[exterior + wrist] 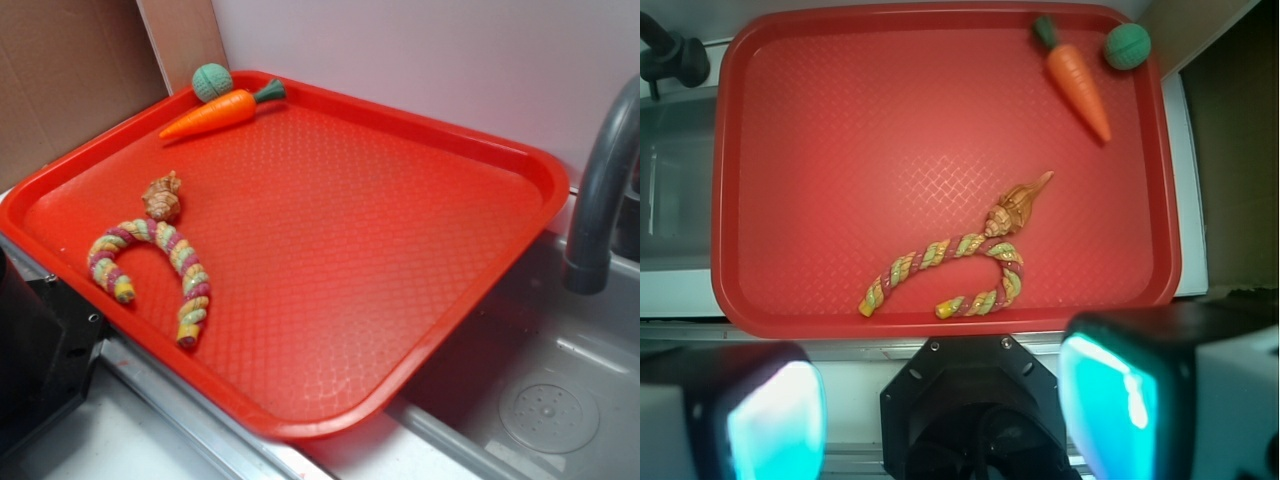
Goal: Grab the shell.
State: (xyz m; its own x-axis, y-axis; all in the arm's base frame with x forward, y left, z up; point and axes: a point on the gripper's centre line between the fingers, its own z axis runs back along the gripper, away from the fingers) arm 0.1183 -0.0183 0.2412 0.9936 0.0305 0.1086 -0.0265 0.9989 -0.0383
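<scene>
The shell (162, 198) is small, tan-brown and knobbly. It lies on the left part of the red tray (400, 250), its blunt end touching the top of the curved multicoloured rope (150, 262). In the wrist view the shell (1015, 208) sits right of the tray's centre, pointed tip aimed up-right, with the rope (950, 265) just below it. My gripper (940, 420) hangs high over the tray's near rim, well short of the shell. It is open, its teal-padded fingers (775, 425) spread wide with nothing between them. The gripper does not show in the exterior view.
An orange toy carrot (215, 112) and a teal ball (212, 82) lie at the tray's far corner. A grey faucet (600, 180) and a sink basin (540, 400) stand to the tray's right. The black robot base (975, 410) lies under the gripper.
</scene>
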